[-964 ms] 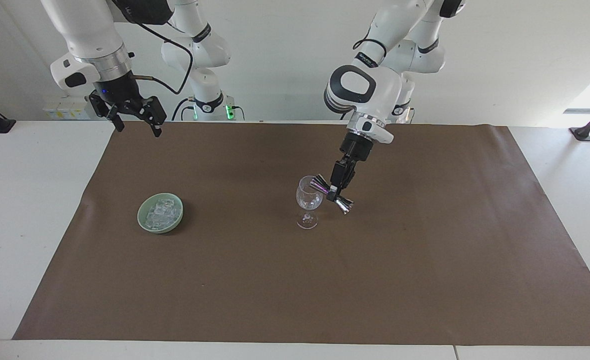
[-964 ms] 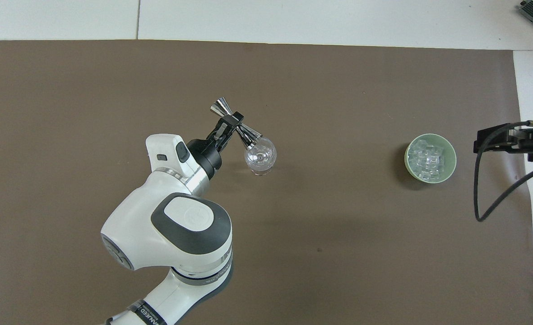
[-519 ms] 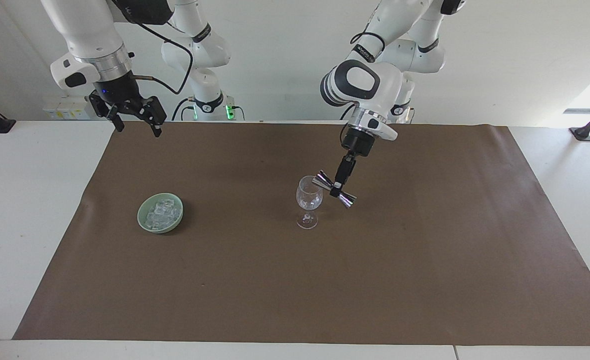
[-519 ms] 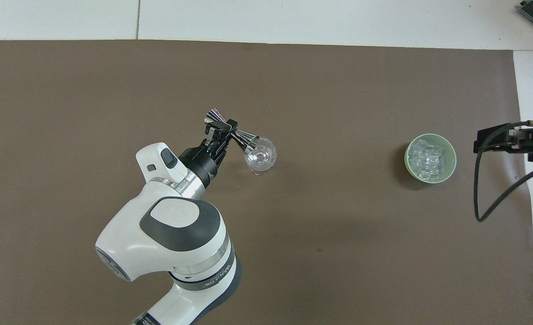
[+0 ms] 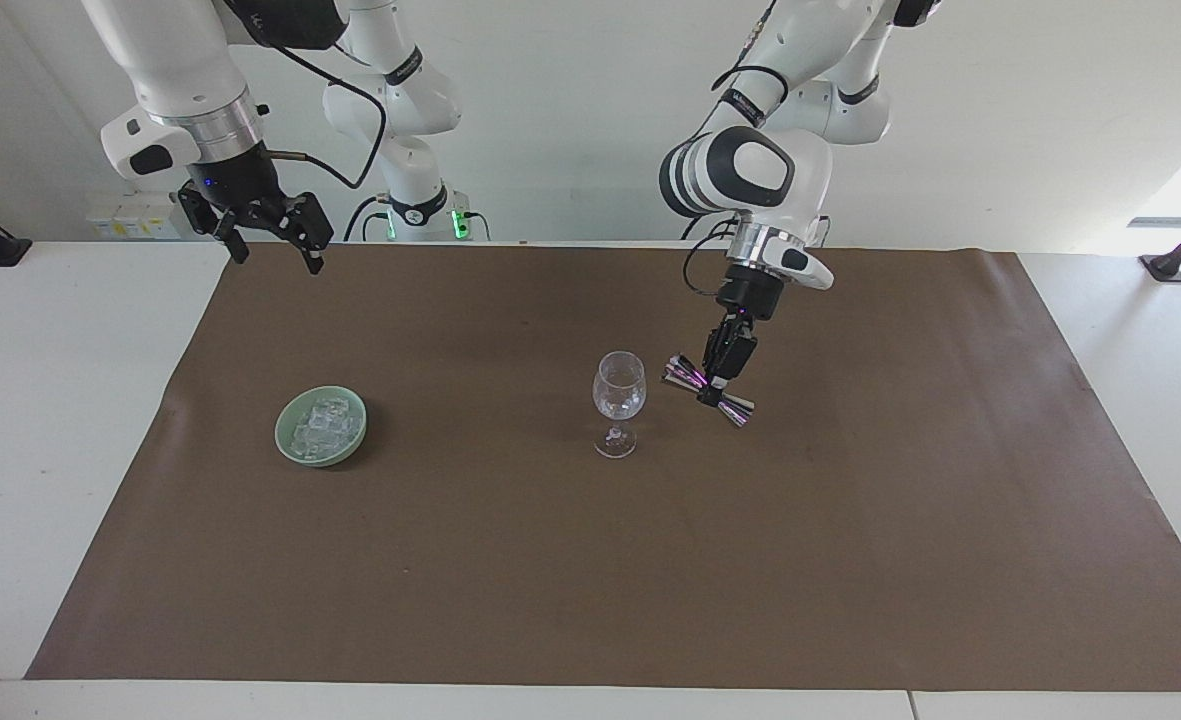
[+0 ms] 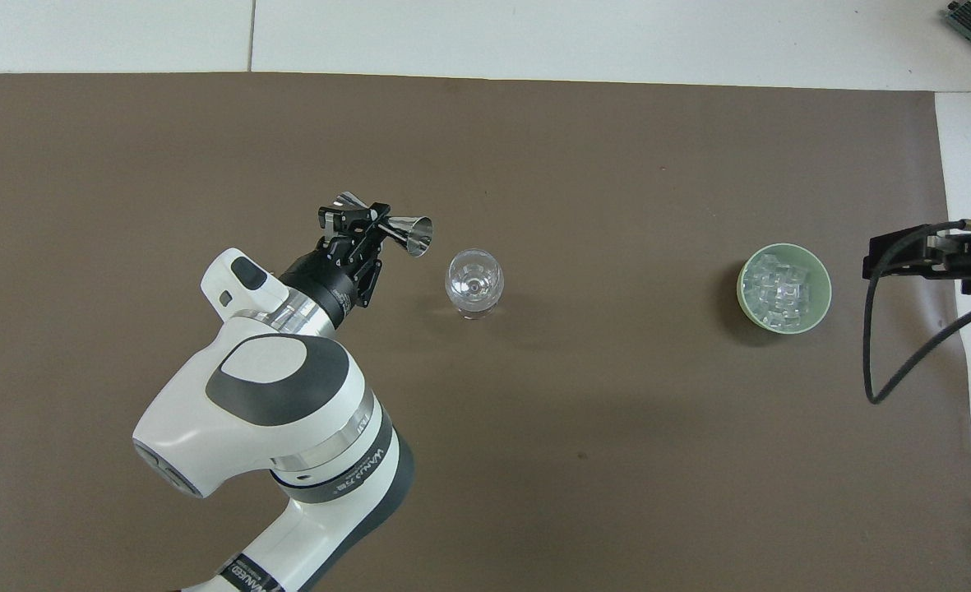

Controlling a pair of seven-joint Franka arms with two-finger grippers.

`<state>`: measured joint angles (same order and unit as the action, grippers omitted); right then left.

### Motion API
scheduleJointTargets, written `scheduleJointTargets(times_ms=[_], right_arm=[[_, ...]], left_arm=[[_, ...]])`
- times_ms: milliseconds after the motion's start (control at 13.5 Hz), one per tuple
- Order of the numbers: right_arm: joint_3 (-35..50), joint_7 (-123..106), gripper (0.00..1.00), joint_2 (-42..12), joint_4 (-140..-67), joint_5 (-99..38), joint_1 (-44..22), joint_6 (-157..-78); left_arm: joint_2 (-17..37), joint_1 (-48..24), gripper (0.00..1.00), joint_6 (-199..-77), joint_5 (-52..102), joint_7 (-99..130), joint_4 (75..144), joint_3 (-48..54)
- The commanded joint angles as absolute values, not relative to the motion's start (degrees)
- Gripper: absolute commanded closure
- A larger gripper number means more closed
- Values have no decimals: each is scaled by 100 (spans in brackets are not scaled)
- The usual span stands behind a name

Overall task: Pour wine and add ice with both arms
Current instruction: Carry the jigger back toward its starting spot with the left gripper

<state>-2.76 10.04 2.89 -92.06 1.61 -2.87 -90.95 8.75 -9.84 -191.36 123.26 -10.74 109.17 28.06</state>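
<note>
- Robotics lab, by the look of it.
- Two white jointed arms point(image 5: 750, 170) mounted at one edge of a white table point(image 5: 50, 400).
- Brown paper mat point(image 5: 590, 560) spread on the table.
- Bare white wall above the table; black clamp mounts point(image 5: 1175, 262) at the table's corners.

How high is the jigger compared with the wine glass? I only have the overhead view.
Observer: The jigger hangs in the air in the shut left gripper, off the mat, a little higher than the wine glass rim and not touching it.
Operator: What is the right gripper doing? I only see its edge.
Observer: The right gripper waits open and empty, raised well above the table at the right arm's end.
Operator: Is the glass standing properly?
Observer: Yes, upright on its foot, stem vertical. The bowl looks clear, with no coloured liquid that I can make out.
</note>
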Motion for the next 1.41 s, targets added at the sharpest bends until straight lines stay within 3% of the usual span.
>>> scheduleJointTargets(times_ms=[0, 741, 1335], right_arm=[[-299, 853, 0, 396, -9325, 185, -308, -9062], [-299, 861, 0, 396, -9325, 185, -299, -9062], [-299, 861, 0, 396, -9316, 185, -299, -9062]], left_arm=[[756, -695, 100, -18985, 12542, -477, 10960, 2883], [677, 52, 100, -18563, 12744, 2467, 11162, 2883], [1, 1325, 100, -16210, 12753, 2926, 12716, 2821]])
